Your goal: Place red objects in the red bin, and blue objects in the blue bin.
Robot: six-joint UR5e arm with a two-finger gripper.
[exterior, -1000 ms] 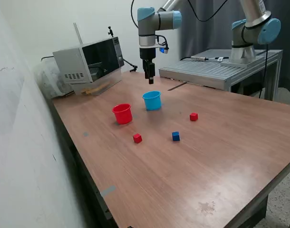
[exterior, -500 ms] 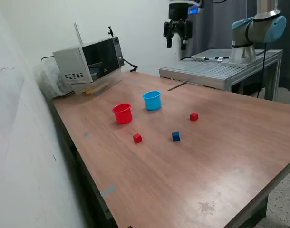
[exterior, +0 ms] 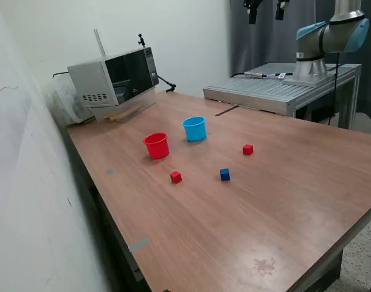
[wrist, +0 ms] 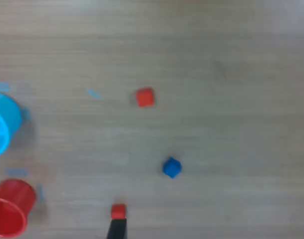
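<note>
The red cup [exterior: 156, 146] and the light blue cup [exterior: 194, 129] stand upright side by side on the wooden table [exterior: 283, 201]. Two red cubes [exterior: 176, 177] [exterior: 248, 149] and one dark blue cube [exterior: 225, 174] lie loose on the table. A second blue cube is not visible. My gripper [exterior: 266, 11] is open and empty, high above the table at the top of the exterior view. The wrist view shows the blue cup [wrist: 0, 124], red cup [wrist: 10, 206], blue cube [wrist: 171, 167] and red cubes [wrist: 145, 97] [wrist: 118, 211] far below, with two fingertips [wrist: 117, 230] at the frame edge.
A microwave [exterior: 115, 76] sits at the table's far corner by the wall. A grey metal platform [exterior: 277, 91] behind the table carries the arm's base [exterior: 322, 45]. The table's near edge [exterior: 331, 249] drops off at the exterior view's right.
My gripper has risen from just above the blue cup, up and toward the exterior view's right, and its fingers now stand apart. The cups and cubes on the table have not moved.
</note>
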